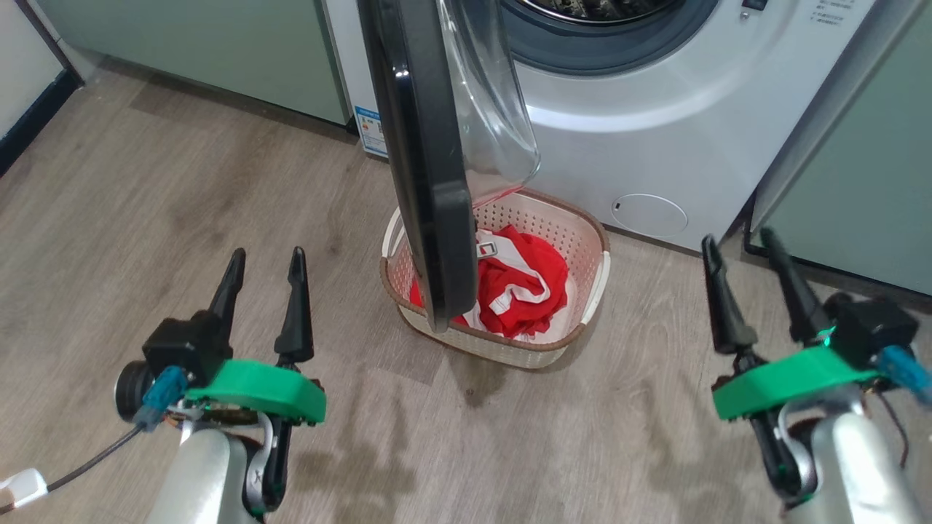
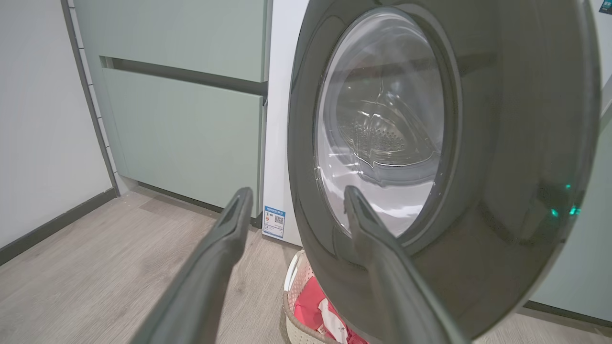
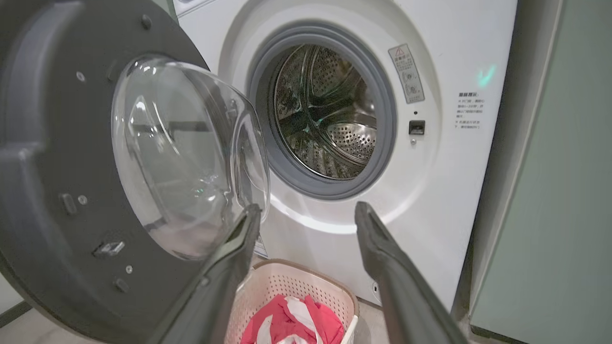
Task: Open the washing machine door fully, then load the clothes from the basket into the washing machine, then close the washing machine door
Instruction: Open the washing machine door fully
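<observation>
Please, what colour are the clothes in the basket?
The clothes are red and white; head view best.

Floor: wood-look planks in grey-brown, laid in long boards, surface dry and level as far as can be seen. A darker patch sits just in front of the basket; whether it is a mark or a shadow cannot be told.

Standing directly on the floor:
- Cream perforated basket with a brown rim, just in front of the washing machine and apart from it.
- White front-loading washing machine, between the cabinets.
- Pale green cabinet to its left, and a second green cabinet to its right.
- Dark skirting board along the left wall.
</observation>
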